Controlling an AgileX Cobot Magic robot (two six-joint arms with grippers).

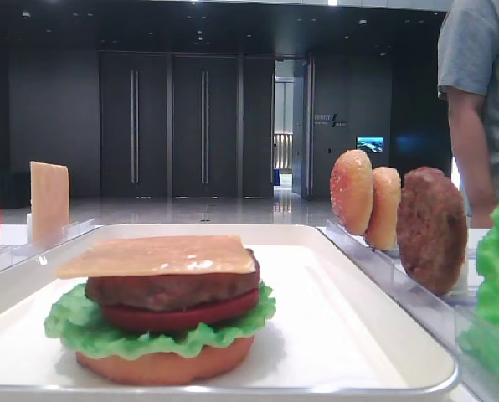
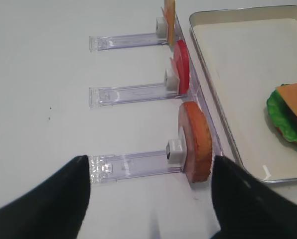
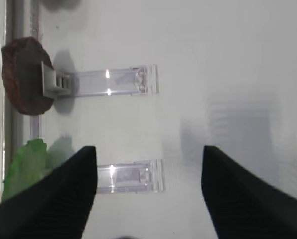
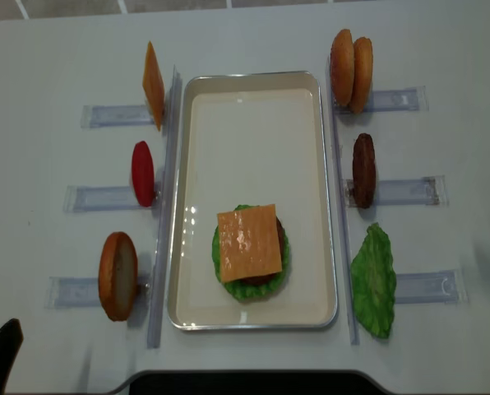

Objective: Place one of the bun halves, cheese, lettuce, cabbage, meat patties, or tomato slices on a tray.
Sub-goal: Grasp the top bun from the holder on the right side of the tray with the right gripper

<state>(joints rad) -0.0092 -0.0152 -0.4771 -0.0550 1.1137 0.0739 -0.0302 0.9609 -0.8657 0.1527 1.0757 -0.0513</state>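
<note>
On the white tray [image 4: 253, 90] sits a stack: bun base [image 1: 166, 367], lettuce [image 1: 107, 335], tomato slice [image 1: 178, 316], meat patty [image 1: 170, 289], cheese [image 4: 249, 241] on top. Two speckled bun tops [image 4: 351, 59] stand on edge in the back right rack, with a patty [image 4: 363, 170] and a lettuce leaf [image 4: 373, 280] in front of them. On the left stand a cheese slice [image 4: 152, 85], a tomato slice [image 4: 143, 173] and a plain bun base [image 2: 196, 142]. My left gripper [image 2: 149, 159] is open and empty off the front left of that base's rack. My right gripper [image 3: 148, 149] is open and empty clear of the lettuce's rack [image 3: 128, 178].
Clear plastic racks [image 4: 105, 197] line both long sides of the tray, each with a strip reaching outward. A person in a grey shirt [image 1: 484, 100] stands behind the table at the back right. The dark left arm [image 4: 2, 354] shows at the table's front left corner.
</note>
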